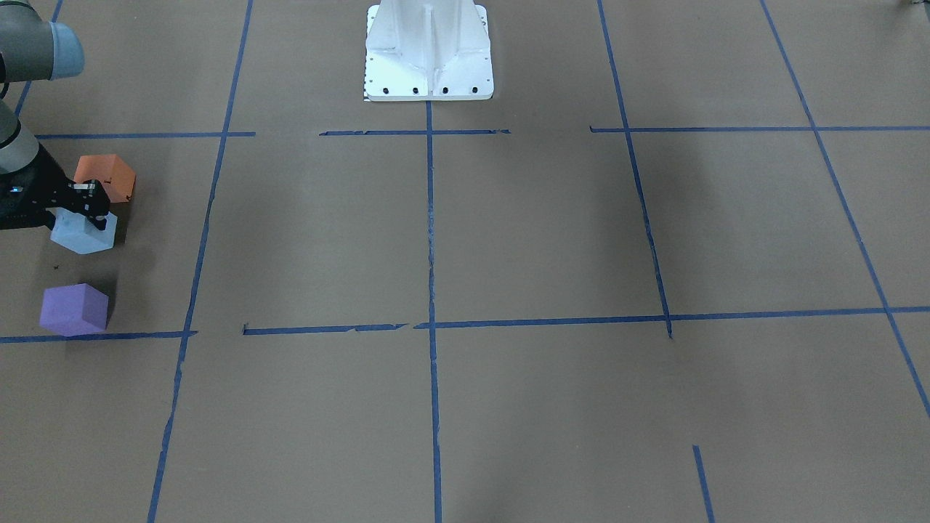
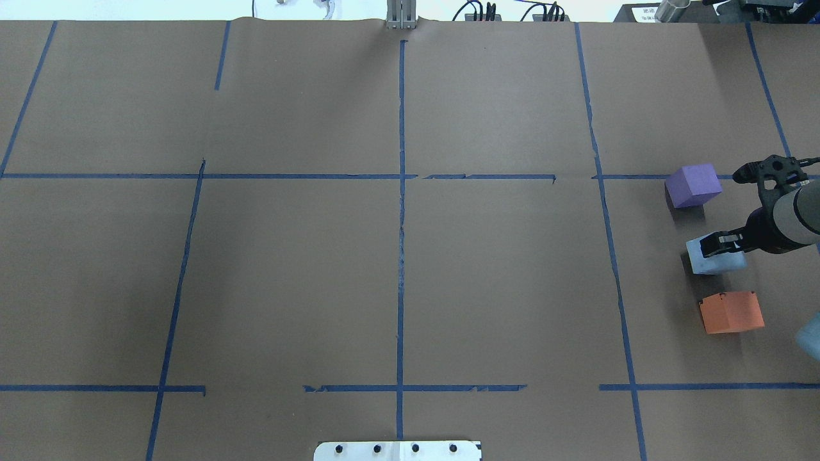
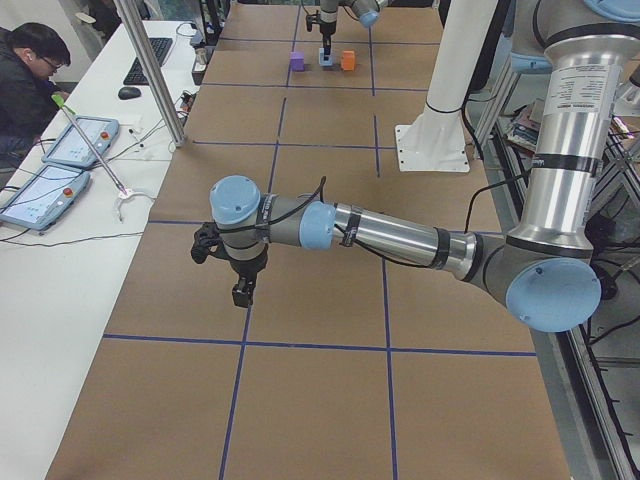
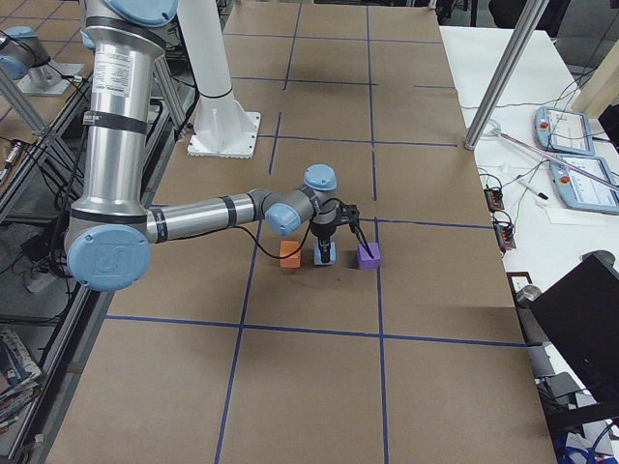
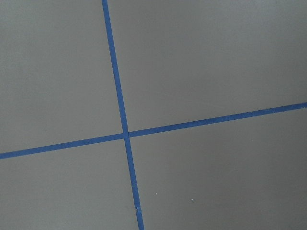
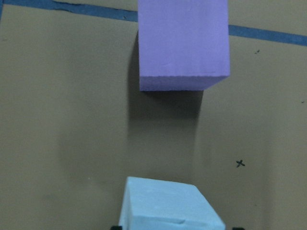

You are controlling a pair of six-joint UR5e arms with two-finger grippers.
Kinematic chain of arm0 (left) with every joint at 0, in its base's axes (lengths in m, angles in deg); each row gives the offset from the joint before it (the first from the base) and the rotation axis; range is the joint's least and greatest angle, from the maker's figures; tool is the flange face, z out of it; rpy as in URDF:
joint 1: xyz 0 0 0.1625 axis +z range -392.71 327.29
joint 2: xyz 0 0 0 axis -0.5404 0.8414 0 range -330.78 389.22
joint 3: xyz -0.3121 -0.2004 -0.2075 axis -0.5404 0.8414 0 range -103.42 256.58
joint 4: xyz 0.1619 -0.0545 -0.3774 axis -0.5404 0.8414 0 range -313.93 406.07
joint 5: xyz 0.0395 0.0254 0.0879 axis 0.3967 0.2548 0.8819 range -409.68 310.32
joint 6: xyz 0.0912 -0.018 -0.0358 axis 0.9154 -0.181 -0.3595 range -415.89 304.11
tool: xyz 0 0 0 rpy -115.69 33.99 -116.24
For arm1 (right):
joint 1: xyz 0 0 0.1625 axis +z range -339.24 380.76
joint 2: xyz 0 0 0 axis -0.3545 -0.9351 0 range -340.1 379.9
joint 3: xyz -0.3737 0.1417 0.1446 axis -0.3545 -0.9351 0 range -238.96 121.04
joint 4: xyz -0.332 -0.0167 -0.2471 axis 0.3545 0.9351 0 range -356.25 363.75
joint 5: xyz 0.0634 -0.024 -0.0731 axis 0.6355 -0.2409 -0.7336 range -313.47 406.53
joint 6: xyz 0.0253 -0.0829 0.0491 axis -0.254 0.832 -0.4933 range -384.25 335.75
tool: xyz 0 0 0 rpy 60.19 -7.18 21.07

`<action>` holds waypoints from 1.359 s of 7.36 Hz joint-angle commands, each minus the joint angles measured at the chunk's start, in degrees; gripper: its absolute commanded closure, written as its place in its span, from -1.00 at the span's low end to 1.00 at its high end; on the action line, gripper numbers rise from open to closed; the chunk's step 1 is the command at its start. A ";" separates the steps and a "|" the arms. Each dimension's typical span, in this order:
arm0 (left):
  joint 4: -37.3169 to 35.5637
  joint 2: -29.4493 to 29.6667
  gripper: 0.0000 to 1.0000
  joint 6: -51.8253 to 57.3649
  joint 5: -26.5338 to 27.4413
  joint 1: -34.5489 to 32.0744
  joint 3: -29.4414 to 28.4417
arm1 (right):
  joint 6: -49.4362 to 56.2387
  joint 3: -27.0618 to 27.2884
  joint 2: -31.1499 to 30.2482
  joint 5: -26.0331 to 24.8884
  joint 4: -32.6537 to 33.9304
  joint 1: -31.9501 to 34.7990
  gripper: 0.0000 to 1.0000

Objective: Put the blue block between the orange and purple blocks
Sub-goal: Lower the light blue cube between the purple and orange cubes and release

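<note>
The blue block [image 1: 76,238] sits on the brown paper between the orange block [image 1: 105,178] and the purple block [image 1: 74,309], all in a row at the table's end on my right. In the overhead view the blue block [image 2: 701,262] lies between purple [image 2: 693,184] and orange [image 2: 731,312]. My right gripper [image 2: 717,250] stands over the blue block with a finger at each side, opening. The right wrist view shows the blue block [image 6: 170,203] below and the purple block [image 6: 183,43] ahead. My left gripper [image 3: 242,293] hangs over bare paper far away; I cannot tell its state.
Blue tape lines [image 2: 401,192] divide the paper into squares. The white robot base [image 1: 429,51] stands at the middle of my edge. A side table with tablets [image 3: 60,150] and a seated operator [image 3: 30,70] lie beyond the far edge.
</note>
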 commanded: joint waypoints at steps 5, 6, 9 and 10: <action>1.50 0.00 -1.00 5.28 0.96 -0.09 -1.23 | 37.68 0.49 0.08 15.28 18.17 28.32 -1.00; 0.72 0.08 -1.00 9.49 2.79 -0.35 -1.41 | 45.52 0.75 0.08 15.82 23.45 33.69 -1.00; -0.36 -8.46 -1.00 9.54 2.73 -2.64 -0.37 | 53.09 0.14 0.70 15.91 33.53 38.49 -1.00; 0.78 -9.75 -1.00 9.45 2.72 -2.64 -0.62 | 52.29 0.14 0.70 16.00 33.44 38.49 -1.00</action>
